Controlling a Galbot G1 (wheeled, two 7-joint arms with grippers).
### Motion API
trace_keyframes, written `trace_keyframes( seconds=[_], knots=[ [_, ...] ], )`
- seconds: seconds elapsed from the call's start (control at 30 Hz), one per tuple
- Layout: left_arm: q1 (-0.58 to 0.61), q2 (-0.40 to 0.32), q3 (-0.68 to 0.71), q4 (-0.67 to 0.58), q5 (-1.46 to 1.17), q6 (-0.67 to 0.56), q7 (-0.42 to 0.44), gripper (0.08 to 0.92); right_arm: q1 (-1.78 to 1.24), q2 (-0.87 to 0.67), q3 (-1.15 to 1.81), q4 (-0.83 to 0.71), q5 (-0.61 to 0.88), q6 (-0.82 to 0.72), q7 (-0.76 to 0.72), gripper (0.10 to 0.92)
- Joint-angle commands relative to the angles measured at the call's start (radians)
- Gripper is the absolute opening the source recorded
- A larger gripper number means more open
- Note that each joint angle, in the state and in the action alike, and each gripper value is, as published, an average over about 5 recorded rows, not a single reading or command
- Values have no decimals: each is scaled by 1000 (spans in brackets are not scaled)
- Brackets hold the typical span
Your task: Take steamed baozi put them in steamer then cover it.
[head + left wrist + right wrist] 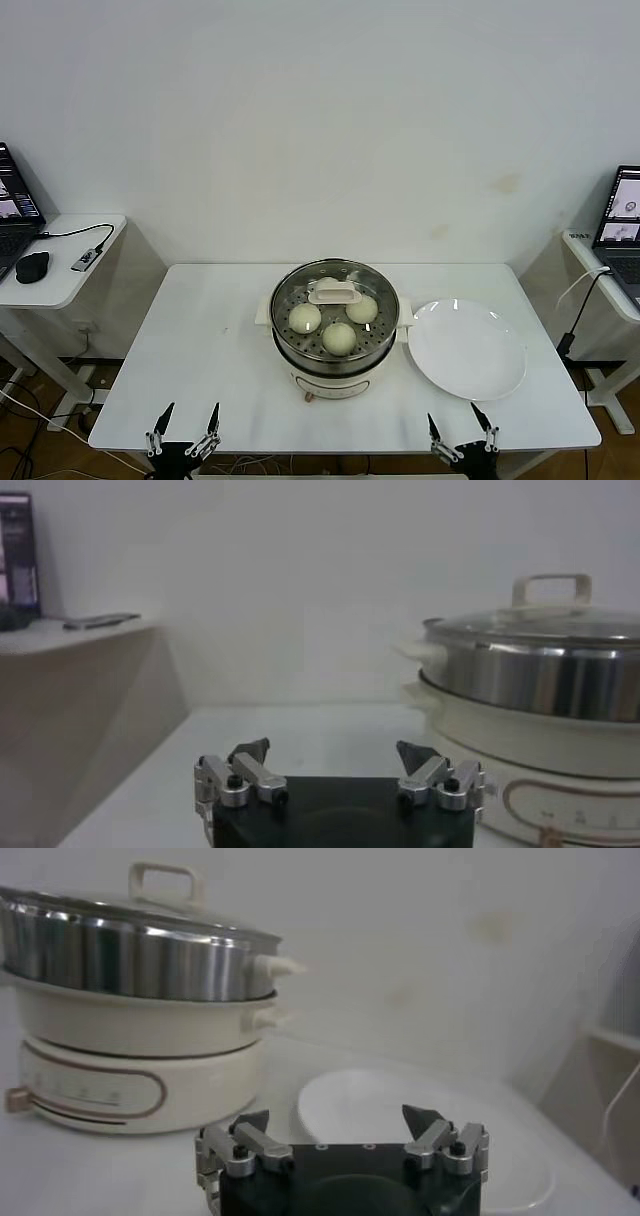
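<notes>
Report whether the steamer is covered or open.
Covered. A glass lid with a cream handle sits flat on the steamer rim; three baozi show through it. Both grippers are at the table's near edge.

baozi (339, 338) in steamer (335, 368) (lidded), plate (468, 350) right

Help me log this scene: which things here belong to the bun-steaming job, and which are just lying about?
Job: steamer with glass lid on; baozi inside; left gripper and right gripper, both open at the table's near edge.
Lying about: empty white plate, laptops, mouse.
</notes>
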Motion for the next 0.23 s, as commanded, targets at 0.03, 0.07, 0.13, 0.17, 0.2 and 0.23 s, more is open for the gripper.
trace_keyframes(
  seconds=[0.03, 0.07, 0.13, 0.17, 0.2, 0.23],
  knots=[
    [23, -24, -8, 23, -42, -21, 12, 823, -26, -13, -40, 18, 36, -21, -8, 823],
    [24, -25, -6, 22, -39, -18, 13, 823, -26, -13, -42, 17, 36, -20, -6, 823],
    [25, -27, -2, 22, -35, -14, 16, 823, -24, -14, -46, 17, 34, -18, -3, 823],
    [26, -28, -1, 22, -33, -12, 18, 823, -23, -14, -47, 16, 32, -17, -2, 823],
    [26, -29, 0, 23, -32, -12, 19, 823, -23, -14, -47, 16, 32, -17, -2, 823],
    [26, -29, 1, 23, -31, -12, 20, 823, -22, -14, -47, 16, 31, -16, -1, 823]
  ],
)
